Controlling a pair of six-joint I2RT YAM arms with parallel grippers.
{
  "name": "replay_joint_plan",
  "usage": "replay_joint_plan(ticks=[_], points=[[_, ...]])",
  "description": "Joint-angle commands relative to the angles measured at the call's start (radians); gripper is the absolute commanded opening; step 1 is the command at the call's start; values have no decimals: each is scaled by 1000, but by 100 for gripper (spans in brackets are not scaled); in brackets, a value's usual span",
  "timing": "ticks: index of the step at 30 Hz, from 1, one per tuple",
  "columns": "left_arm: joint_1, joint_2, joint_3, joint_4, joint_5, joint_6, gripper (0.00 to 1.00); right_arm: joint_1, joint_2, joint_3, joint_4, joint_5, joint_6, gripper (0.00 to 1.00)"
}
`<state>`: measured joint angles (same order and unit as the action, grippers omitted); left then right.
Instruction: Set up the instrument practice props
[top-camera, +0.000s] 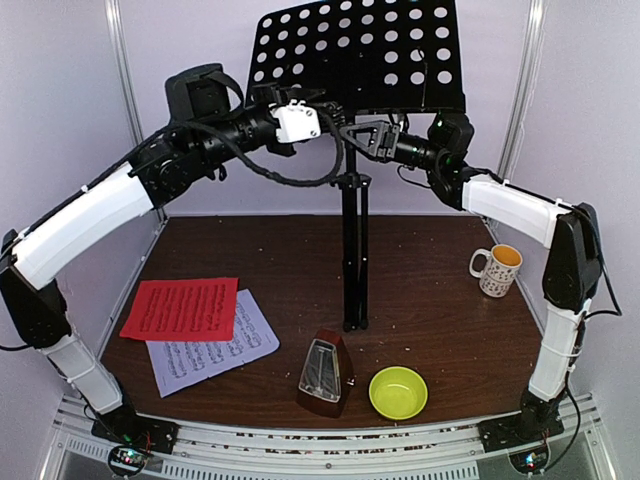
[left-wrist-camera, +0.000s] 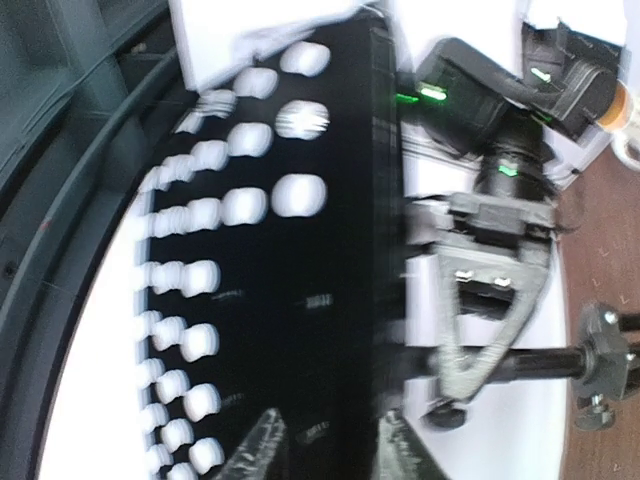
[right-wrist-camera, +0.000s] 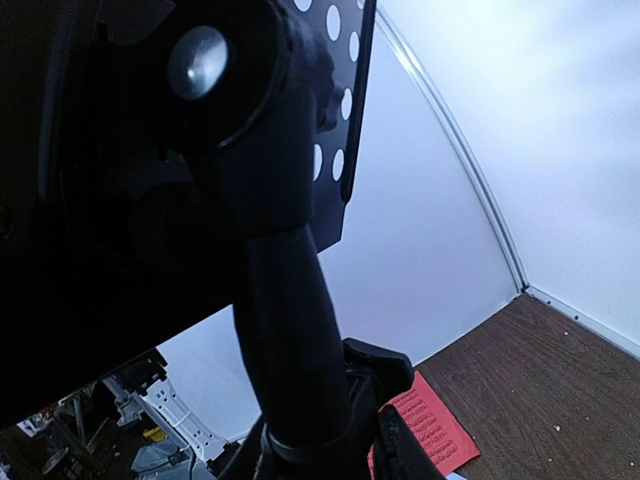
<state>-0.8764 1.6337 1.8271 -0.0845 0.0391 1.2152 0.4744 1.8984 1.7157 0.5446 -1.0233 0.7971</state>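
Music stand (top-camera: 351, 250): stands upright in the middle of the table (top-camera: 430, 300). Its feet are at the centre of the overhead frame and its perforated black plate is at the top edge.
Left gripper (top-camera: 322, 110): in the upper middle of the overhead frame, reaching in from the left to the lower edge of the stand's plate. It is released, with its fingers (left-wrist-camera: 258, 448) parted and the plate's edge between them. The wrist view is blurred, so I cannot tell whether either finger touches the plate.
Right gripper (top-camera: 352, 132): in the upper middle, coming in from the right just under the plate. It is clenched on the top of the stand's post, with a finger (right-wrist-camera: 398, 445) on each side.
Red sheet (top-camera: 180, 308): lies flat at the lower left and overlaps the top of the white sheet.
White sheet (top-camera: 215, 350): lies flat at the lower left, partly under the red sheet.
Metronome (top-camera: 325, 375): stands upright at the lower middle near the table's front edge, between the white sheet and the bowl.
Bowl (top-camera: 398, 392): yellow-green, at the lower middle just beside the metronome and not touching it.
Mug (top-camera: 497, 270): at the right of the frame with its handle to the left, well apart from the stand.
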Motion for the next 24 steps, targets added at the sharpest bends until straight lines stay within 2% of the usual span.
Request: replay_joint_plan(ticks=[1,4,7,11,15,19,24], points=[[-5,-126,-50,255,-80,-15,42,-38,-35,92,112,127,51,0],[1,-178,-127,297,-129,-76,48,-47,-56,93,114,172,35,0],[14,-233,-199,315,-190,-203,50,-53,-81,87,84,221,-14,0],[36,-307,-303,324,-315,-459,52,-57,-125,47,82,307,-66,0],[60,-352,-367,226,-419,-745,55,-56,-166,13,77,396,-113,0],[125,-366,-425,102,-374,-1043,56,-45,-204,-28,83,489,-149,0],[153,-298,-449,13,-293,-1229,59,-3,-247,-50,20,638,-245,0]])
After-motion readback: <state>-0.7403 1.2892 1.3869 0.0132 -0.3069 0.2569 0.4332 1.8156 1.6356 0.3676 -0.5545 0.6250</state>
